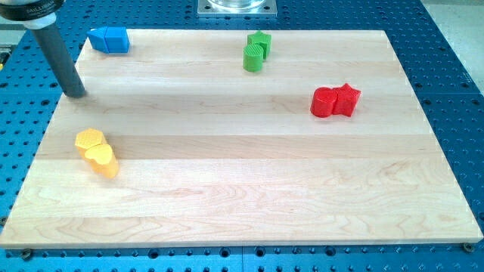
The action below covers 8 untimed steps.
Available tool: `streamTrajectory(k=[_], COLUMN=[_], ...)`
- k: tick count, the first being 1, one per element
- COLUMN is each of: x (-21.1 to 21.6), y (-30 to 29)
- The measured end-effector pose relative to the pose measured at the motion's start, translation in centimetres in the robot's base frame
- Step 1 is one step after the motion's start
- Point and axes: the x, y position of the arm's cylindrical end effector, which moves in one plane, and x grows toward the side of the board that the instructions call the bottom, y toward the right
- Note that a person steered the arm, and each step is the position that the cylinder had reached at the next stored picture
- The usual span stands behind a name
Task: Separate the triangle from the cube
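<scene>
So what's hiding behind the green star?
Nothing is hidden behind the green star, only bare wooden board. A green rounded block touches its front. My tip is far off at the view's left.

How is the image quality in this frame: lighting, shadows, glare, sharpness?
Camera view: lighting is even and bright, with mild glare on the wooden board; shadows under the blocks are short and soft; the blue pair, green pair, red pair and yellow pair are sharp; my tip is crisp, the rod's top cropped.
</scene>
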Motion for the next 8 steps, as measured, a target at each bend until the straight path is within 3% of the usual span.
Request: streamTrajectory(k=[2, 3, 4, 6, 7, 8], x=[-0.8, -3.8, -9.6, -14.7, -13.2, -8.6], y=[-2.2, -2.3, -2.3, -2.0, 1.2, 3.7])
